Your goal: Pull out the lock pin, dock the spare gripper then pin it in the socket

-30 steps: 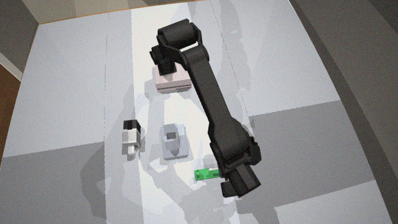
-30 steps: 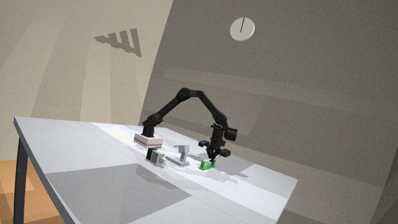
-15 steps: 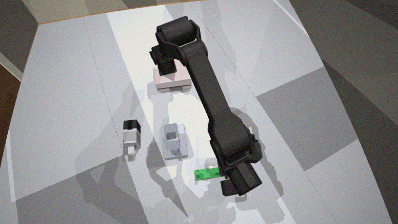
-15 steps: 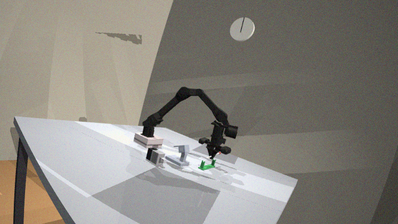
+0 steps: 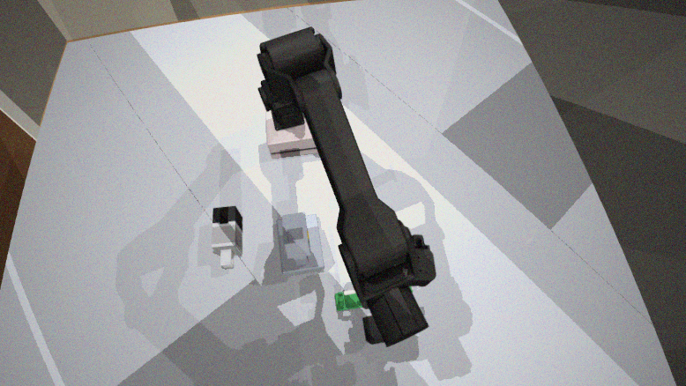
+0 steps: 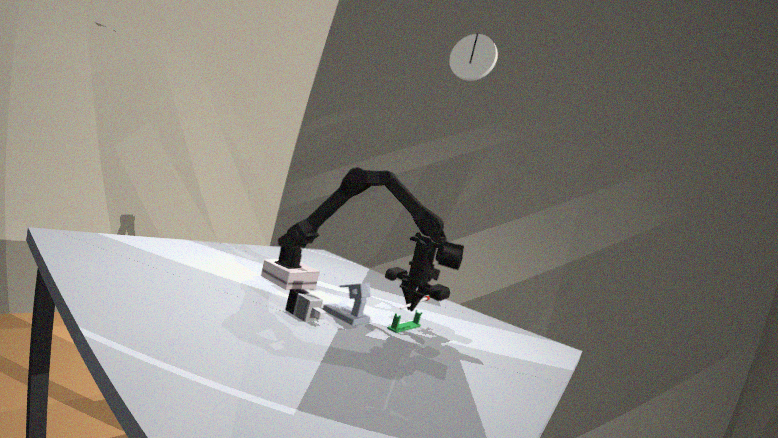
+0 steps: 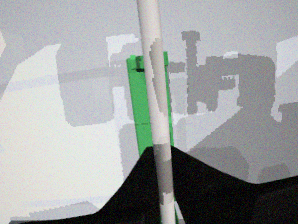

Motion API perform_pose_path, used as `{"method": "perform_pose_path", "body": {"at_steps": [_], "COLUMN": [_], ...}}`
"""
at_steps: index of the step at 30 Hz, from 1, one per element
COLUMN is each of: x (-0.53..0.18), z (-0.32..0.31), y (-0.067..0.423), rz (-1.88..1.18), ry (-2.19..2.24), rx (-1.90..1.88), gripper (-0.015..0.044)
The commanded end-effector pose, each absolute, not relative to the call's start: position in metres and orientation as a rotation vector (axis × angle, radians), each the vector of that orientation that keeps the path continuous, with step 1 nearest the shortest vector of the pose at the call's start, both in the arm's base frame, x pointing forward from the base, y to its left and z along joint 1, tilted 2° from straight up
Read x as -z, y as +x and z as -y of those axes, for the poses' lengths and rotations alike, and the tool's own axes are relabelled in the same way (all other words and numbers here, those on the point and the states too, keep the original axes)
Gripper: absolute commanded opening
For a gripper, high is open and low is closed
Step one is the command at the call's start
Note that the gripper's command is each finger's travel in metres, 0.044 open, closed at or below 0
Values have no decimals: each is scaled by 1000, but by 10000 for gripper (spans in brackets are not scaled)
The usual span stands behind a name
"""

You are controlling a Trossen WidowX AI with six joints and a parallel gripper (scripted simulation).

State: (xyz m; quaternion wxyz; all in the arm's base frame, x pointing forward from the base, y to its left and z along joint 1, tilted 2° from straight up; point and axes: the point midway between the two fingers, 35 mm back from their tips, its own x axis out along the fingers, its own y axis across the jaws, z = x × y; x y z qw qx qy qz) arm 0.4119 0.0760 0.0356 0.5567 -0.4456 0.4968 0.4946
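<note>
- I see the pin (image 7: 152, 90), a pale grey rod with a red cap, clamped between the gripper's (image 7: 166, 196) dark fingers; the fingers are closed almost fully on its lower shaft.
- In the wrist view the pin runs lengthwise up the frame, running off the top edge, directly over a green cradle (image 7: 136, 112).
- From the side, the gripper (image 6: 418, 300) hangs above the green cradle (image 6: 405, 323) with a gap between them; only a speck of red shows beside the fingertips.
- From above, my arm (image 5: 345, 158) covers most of the green cradle (image 5: 346, 300); the pin is hidden there.
- The grey mount (image 5: 298, 241) with its socket stands just left of the cradle on the table (image 5: 120, 120), apart from the arm. I cannot tell how its socket faces.
- The spare gripper (image 5: 226, 230), black and white, lies further left, near the mount but not touching it.
- The arm's pale base block (image 5: 287, 142) sits behind both, toward the far edge.
- In the side view a round wall disc (image 6: 473, 57) hangs above.
</note>
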Motion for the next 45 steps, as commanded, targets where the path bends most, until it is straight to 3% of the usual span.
{"method": "perform_pose_path", "body": {"at_steps": [1, 45], "x": [-40, -2], "z": [-63, -45], "y": [410, 409], "rz": [-1174, -1149], "ry": [-1055, -1068], "rx": [-1170, -1153], "gripper": [0, 0]}}
